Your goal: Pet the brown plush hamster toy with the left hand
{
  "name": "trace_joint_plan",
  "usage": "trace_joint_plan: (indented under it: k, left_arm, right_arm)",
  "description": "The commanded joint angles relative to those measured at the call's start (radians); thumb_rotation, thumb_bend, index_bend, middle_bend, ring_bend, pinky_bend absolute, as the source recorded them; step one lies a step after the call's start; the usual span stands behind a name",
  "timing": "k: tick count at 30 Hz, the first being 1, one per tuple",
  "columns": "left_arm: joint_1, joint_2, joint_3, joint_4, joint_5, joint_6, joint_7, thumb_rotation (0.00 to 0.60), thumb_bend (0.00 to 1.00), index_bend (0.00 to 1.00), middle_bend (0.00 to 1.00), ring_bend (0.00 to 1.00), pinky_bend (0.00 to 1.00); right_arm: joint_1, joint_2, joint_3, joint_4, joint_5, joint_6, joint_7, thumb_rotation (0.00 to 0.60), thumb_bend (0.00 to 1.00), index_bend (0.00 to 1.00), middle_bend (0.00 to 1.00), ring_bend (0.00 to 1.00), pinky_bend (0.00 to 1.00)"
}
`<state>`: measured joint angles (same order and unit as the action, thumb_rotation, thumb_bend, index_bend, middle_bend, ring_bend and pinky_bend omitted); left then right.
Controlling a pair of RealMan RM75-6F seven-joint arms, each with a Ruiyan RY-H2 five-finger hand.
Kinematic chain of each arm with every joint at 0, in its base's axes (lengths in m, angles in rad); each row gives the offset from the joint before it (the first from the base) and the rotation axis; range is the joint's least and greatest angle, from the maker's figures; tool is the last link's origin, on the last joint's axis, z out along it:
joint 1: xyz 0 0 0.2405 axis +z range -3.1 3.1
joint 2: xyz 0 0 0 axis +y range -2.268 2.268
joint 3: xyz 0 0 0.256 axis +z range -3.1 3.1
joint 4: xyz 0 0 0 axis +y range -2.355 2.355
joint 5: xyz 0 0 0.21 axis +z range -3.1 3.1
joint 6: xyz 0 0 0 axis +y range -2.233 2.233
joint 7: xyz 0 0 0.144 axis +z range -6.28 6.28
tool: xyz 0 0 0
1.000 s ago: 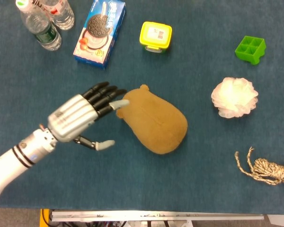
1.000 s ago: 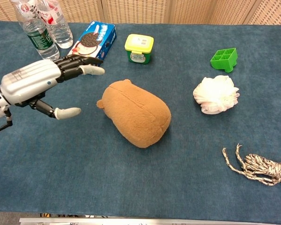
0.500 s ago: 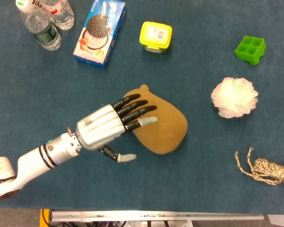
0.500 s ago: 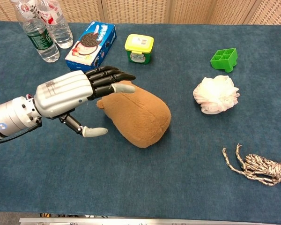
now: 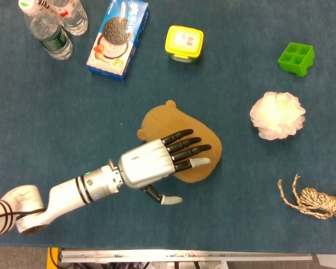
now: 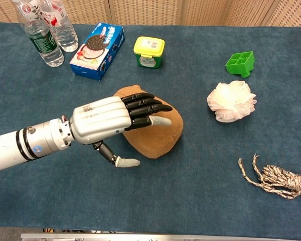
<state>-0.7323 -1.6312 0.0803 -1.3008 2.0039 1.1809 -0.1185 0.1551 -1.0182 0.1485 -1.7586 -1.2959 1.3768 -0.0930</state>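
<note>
The brown plush hamster toy [image 5: 167,124] [image 6: 169,133] lies near the middle of the blue table. My left hand [image 5: 157,162] [image 6: 113,119] lies flat over its near half, palm down. The outstretched fingers [image 5: 186,150] [image 6: 146,105] rest along the toy's back, and the thumb [image 5: 163,198] [image 6: 118,158] hangs off at the near side. It holds nothing. Much of the toy is hidden under the hand in the chest view. My right hand is in neither view.
At the back left stand two water bottles [image 5: 51,25] [image 6: 45,30] and a blue cookie box [image 5: 117,38] [image 6: 98,45]. A yellow tub [image 5: 184,42] [image 6: 149,51], a green tray [image 5: 296,58] [image 6: 240,63], a white puff [image 5: 277,115] [image 6: 231,100] and a rope bundle [image 5: 316,200] [image 6: 276,179] lie to the right.
My left hand has swept to the right, from beside the toy's head to flat over its back. The toy has stayed in place.
</note>
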Motion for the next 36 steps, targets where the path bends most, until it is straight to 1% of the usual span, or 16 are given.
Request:
trace_joint_plan:
  k: [1, 3, 4, 6, 10, 18, 25, 31, 36]
  left_arm:
    - [-0.016, -0.018, -0.009, 0.008, -0.013, -0.01, 0.006, 0.216, 0.23, 0.09, 0.02, 0.01, 0.0]
    - [-0.031, -0.027, -0.014, 0.022, -0.008, -0.015, 0.029, 0.216, 0.23, 0.09, 0.01, 0.01, 0.0]
    - [-0.041, -0.032, -0.022, 0.036, 0.001, -0.016, 0.066, 0.215, 0.23, 0.09, 0.01, 0.01, 0.0]
    - [-0.051, -0.043, -0.03, 0.044, 0.005, -0.014, 0.1, 0.21, 0.23, 0.09, 0.0, 0.0, 0.0]
    - [-0.073, -0.052, -0.034, 0.027, -0.016, -0.037, 0.094, 0.208, 0.23, 0.09, 0.0, 0.0, 0.0]
    - [-0.113, -0.08, -0.024, 0.037, -0.049, -0.118, 0.145, 0.207, 0.23, 0.09, 0.0, 0.0, 0.0]
    - [-0.138, -0.103, -0.036, 0.044, -0.098, -0.169, 0.172, 0.209, 0.23, 0.09, 0.0, 0.0, 0.0]
    - [-0.141, -0.112, -0.022, 0.068, -0.119, -0.181, 0.189, 0.208, 0.23, 0.09, 0.0, 0.0, 0.0]
    - [-0.126, -0.105, -0.006, 0.087, -0.136, -0.164, 0.192, 0.209, 0.23, 0.09, 0.0, 0.0, 0.0]
  right_arm:
    - [-0.001, 0.002, 0.001, -0.002, 0.002, 0.002, -0.002, 0.6, 0.0, 0.32, 0.29, 0.18, 0.18]
    - [-0.002, 0.003, 0.001, -0.002, 0.005, 0.003, -0.003, 0.6, 0.0, 0.32, 0.29, 0.18, 0.18]
    - [-0.003, 0.004, 0.001, -0.002, 0.007, 0.003, -0.003, 0.6, 0.0, 0.32, 0.29, 0.18, 0.18]
    - [-0.002, 0.003, 0.001, -0.002, 0.009, 0.002, -0.003, 0.6, 0.0, 0.32, 0.29, 0.18, 0.18]
    - [-0.001, 0.002, 0.001, -0.001, 0.013, -0.002, -0.005, 0.6, 0.0, 0.32, 0.29, 0.18, 0.18]
    - [0.0, 0.0, 0.002, 0.007, 0.017, -0.007, 0.003, 0.6, 0.0, 0.32, 0.29, 0.18, 0.18]
    - [0.0, 0.001, 0.002, 0.014, 0.022, -0.011, 0.011, 0.6, 0.0, 0.32, 0.29, 0.18, 0.18]
    - [-0.003, 0.003, 0.003, 0.022, 0.025, -0.012, 0.022, 0.6, 0.0, 0.32, 0.29, 0.18, 0.18]
    - [-0.001, 0.003, 0.003, 0.024, 0.023, -0.015, 0.028, 0.6, 0.0, 0.32, 0.29, 0.18, 0.18]
